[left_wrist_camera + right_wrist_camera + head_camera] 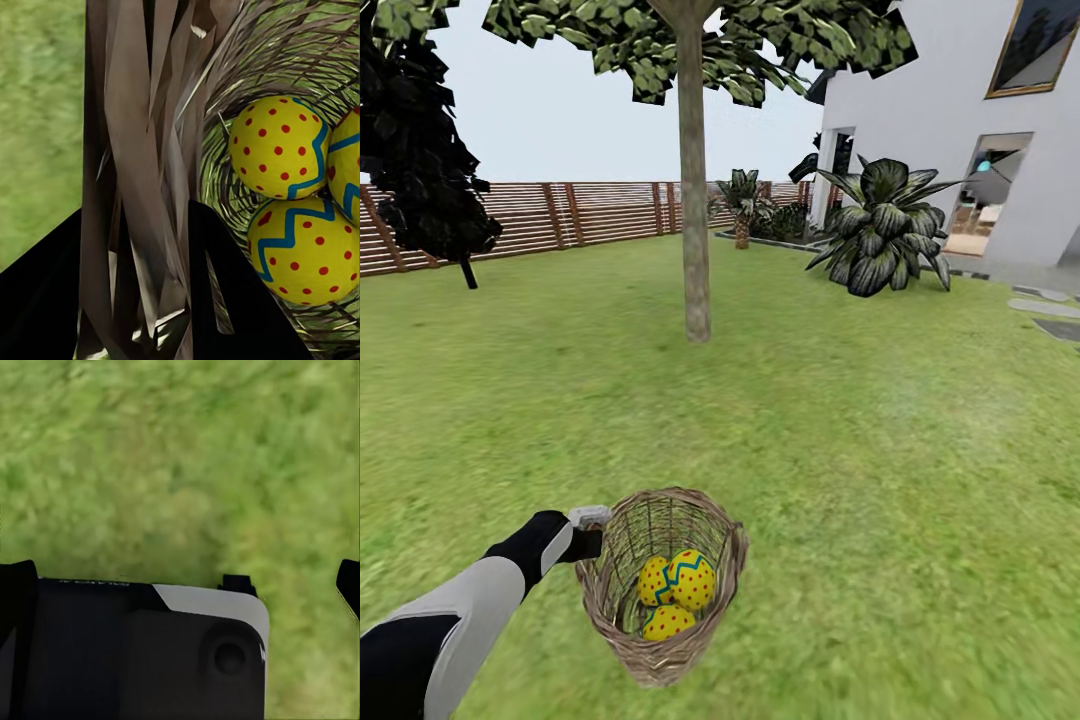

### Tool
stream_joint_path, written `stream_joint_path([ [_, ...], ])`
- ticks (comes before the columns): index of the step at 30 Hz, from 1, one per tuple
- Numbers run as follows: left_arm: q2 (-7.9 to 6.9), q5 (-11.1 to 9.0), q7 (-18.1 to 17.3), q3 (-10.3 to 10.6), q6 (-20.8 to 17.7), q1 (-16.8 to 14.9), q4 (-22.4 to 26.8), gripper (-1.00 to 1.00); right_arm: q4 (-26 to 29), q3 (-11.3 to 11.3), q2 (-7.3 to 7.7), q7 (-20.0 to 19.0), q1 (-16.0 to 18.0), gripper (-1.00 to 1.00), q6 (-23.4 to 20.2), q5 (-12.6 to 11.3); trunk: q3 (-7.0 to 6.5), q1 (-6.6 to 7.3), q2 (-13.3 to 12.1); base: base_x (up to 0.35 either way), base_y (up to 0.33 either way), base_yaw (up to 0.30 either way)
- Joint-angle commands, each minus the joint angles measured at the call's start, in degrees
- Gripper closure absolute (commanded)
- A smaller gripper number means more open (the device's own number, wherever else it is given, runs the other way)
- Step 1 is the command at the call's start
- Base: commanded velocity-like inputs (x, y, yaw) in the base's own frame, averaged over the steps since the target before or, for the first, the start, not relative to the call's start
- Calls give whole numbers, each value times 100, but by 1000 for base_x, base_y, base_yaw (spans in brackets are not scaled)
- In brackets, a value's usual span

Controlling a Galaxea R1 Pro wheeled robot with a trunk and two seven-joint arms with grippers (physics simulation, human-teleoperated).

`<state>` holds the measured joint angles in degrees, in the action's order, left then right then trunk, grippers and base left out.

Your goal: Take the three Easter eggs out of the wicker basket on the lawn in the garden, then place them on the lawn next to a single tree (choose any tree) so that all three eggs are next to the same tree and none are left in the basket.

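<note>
left pincer (592, 532) clamps wicker basket (660, 655) rim | 3 Easter eggs (690, 580) inside; 1 cut off | right pincer (180, 577) spread over lawn (180, 457)

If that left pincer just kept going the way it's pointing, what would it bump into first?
Probably nothing new: the left pincer already straddles the basket wall. Pushing further, it would likely slide down along the weave, beside the eggs.

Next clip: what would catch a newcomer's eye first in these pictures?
Three yellow Easter eggs with red dots and blue zigzags sit in the wicker basket near the bottom of the head view, held above the lawn. The left pincer is at the basket's rim, its dark fingers on either side of the weave. Farther ahead stands a tree with a pale trunk.
</note>
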<state>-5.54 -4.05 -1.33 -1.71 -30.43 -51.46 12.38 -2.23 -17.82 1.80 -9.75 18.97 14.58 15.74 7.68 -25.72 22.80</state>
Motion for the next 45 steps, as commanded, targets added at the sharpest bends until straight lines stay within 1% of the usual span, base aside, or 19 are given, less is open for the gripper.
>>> stream_joint_path([
  [1,0,-78,3,-40,-34,-4,11,100,-23,-48,5,-15,10,-100,42,43,11,-6,12,313,0,0],
  [9,0,-78,2,-38,-34,-4,11,100,-23,-47,-2,-18,10,-100,53,39,11,-6,12,313,0,11],
  [16,0,-78,3,-40,-34,-4,11,100,-23,-47,-4,-15,10,-100,53,35,11,-6,12,313,0,230],
  [38,0,-75,5,-39,-34,-4,11,100,-23,-47,-4,-27,10,-100,52,44,11,-6,12,313,0,6],
  [45,0,-75,3,-38,-34,-4,11,100,-23,-47,-4,-18,10,-100,53,43,11,-6,12,313,0,260],
])
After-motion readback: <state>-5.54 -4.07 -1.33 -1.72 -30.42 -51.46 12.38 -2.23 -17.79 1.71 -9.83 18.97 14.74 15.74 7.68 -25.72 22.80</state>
